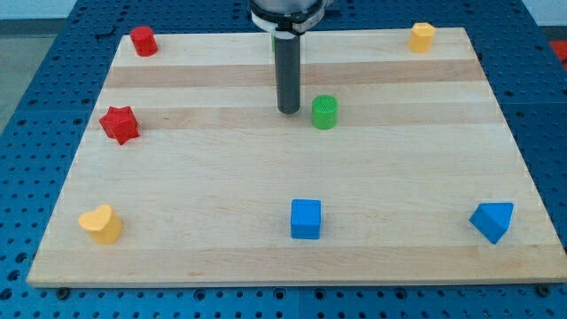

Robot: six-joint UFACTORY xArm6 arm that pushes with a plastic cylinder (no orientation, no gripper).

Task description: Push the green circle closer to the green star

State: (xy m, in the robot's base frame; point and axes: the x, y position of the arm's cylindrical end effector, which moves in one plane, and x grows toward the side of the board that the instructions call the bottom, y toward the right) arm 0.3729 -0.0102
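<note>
The green circle (325,112), a short upright cylinder, stands on the wooden board (292,257) a little above the middle. My tip (289,110) rests on the board just to the circle's left, with a small gap between them. The dark rod rises straight up from there to the arm's head at the view's top. The green star does not show clearly; a thin green sliver (272,42) peeks out at the rod's left edge near the board's top edge, the rest hidden behind the rod.
A red cylinder (143,41) is at the top left, a red star (120,124) at the left, a yellow heart (101,223) at the bottom left. A blue cube (306,219) is at bottom centre, a blue triangle (493,221) bottom right, a yellow block (422,37) top right.
</note>
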